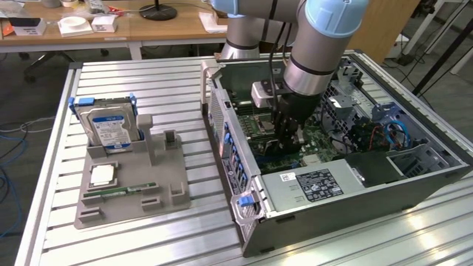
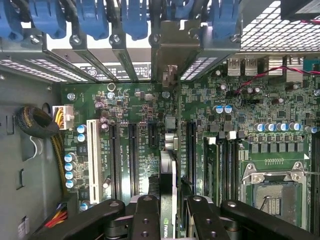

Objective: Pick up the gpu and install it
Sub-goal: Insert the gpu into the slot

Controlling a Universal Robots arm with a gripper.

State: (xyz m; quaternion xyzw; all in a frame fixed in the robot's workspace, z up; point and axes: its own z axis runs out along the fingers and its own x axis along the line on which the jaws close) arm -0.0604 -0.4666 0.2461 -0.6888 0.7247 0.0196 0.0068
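Wrist view: we see the gripper (image 2: 171, 210) part-closed, pinching the gpu (image 2: 169, 175) edge-on above the motherboard (image 2: 130, 115), bracket end toward the 12 o'clock rear slots (image 2: 125, 55), apparently to line up with a slot.

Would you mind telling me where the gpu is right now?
The gpu is held edge-on in the tool inside the open computer case, above the motherboard's expansion slots.
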